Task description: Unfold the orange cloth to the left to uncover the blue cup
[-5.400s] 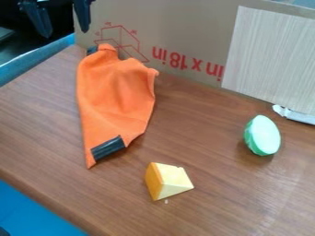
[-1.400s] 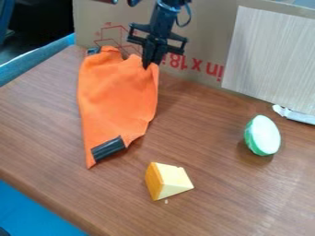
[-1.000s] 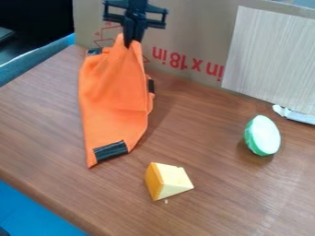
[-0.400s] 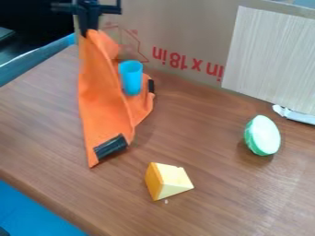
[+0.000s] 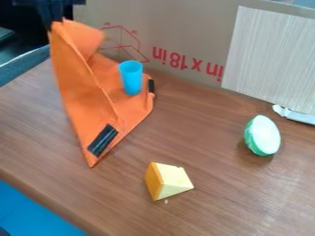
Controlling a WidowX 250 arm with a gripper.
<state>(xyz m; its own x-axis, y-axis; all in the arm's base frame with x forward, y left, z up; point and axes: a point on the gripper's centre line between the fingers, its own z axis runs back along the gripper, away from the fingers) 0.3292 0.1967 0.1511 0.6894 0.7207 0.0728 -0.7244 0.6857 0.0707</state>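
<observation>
At the upper left, the black gripper [image 5: 55, 19] is shut on a raised corner of the orange cloth [image 5: 86, 87]. The cloth slopes down from there to the wooden table, its lower tip and a dark strip [image 5: 102, 139] lying toward the front left. A blue cup [image 5: 131, 78] stands upright on the cloth's right part, beside the lifted fold. Nearer the front is a yellow cheese wedge [image 5: 168, 180]. On the right rests a green half-round piece [image 5: 263, 135] with a pale cut face.
A cardboard panel [image 5: 184, 27] with red print stands along the table's back, with a pale ribbed sheet [image 5: 271, 55] on it. A whitish strip [image 5: 294, 114] lies at the back right. The table's rounded edge [image 5: 46, 198] runs along the front left, above a blue surface.
The gripper took hold of the cloth's back right corner and pulled it up and leftward. The fold has opened away from the blue cup, which was covered before. Wedge and green piece have not moved.
</observation>
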